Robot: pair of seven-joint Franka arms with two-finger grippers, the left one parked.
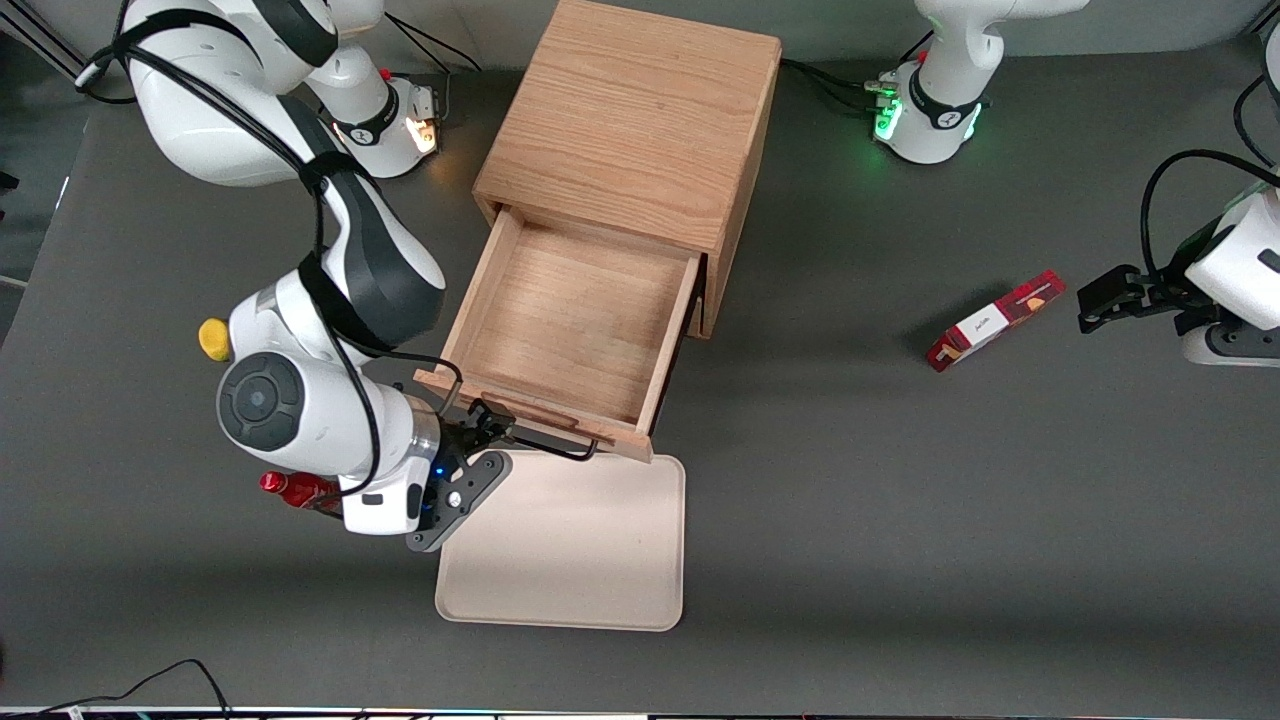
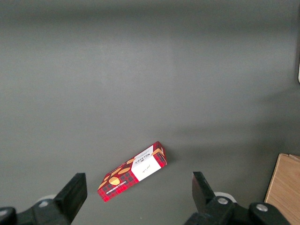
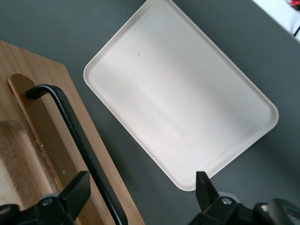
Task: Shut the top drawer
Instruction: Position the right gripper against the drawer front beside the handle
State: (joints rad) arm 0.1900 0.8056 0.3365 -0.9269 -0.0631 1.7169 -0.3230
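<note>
The top drawer (image 1: pixel 575 325) stood pulled well out of the oak cabinet (image 1: pixel 630 120), its bare wooden floor showing and its front panel on the side nearest the front camera. The gripper (image 1: pixel 487 418) hung just in front of that panel, at the end of it toward the working arm's side, with its fingers (image 3: pixel 71 197) spread apart and holding nothing. In the right wrist view the black wire handle (image 3: pixel 77 140) ran past one finger, inside the open span, and the raised wooden strip (image 3: pixel 33 126) lay alongside the handle on the panel. The drawer's long axis ran from the cabinet mouth out toward the front camera, slightly slanted, so the panel faced the camera at a small angle. A cream tray (image 1: pixel 570 545) lay flat on the grey table (image 1: pixel 900 520), nearer the front camera than the drawer, one edge just under the panel. A red bottle (image 1: pixel 290 488) and a yellow object (image 1: pixel 213 339) showed beside the working arm. A red snack box (image 1: pixel 995 320) lay well apart, toward the parked arm's end of the table.
</note>
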